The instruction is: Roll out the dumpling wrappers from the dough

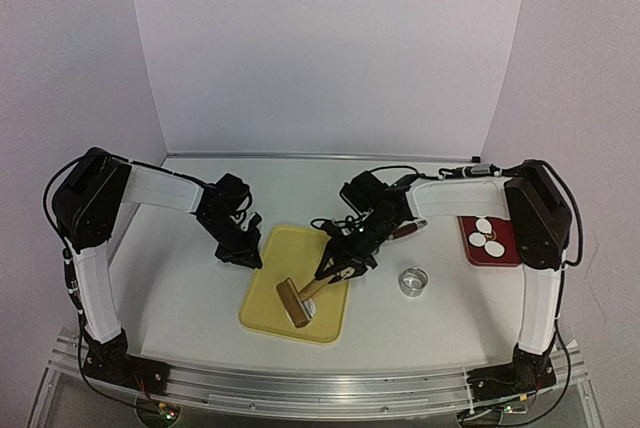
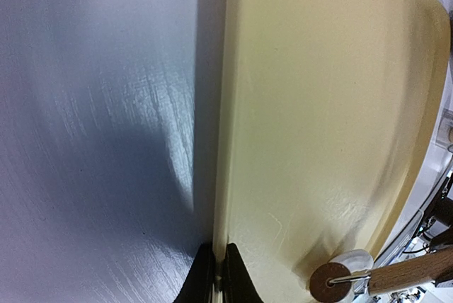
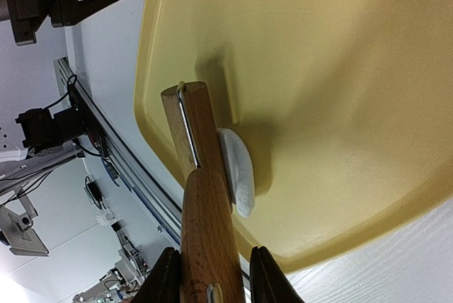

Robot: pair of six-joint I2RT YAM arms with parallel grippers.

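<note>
The dumpling wrappers (image 1: 489,236), three finished discs, lie on the red plate (image 1: 474,254) at the table's (image 1: 180,288) right side, well apart from the work. The dough (image 3: 237,168) that remains is a small white lump on the yellow tray (image 1: 285,248), near its front edge and pressed against the roller of the rolling pin (image 1: 295,303). The right gripper (image 1: 335,266) is clamped on the pin's wooden handle, so the lump sits straight ahead of it, along the handle's line towards the robot. The left gripper (image 1: 240,248) is closed on the tray's left rim, pinning it. The right arm is nearer the dough. The ring cutter (image 1: 413,281) stands just beside the tray.
</note>
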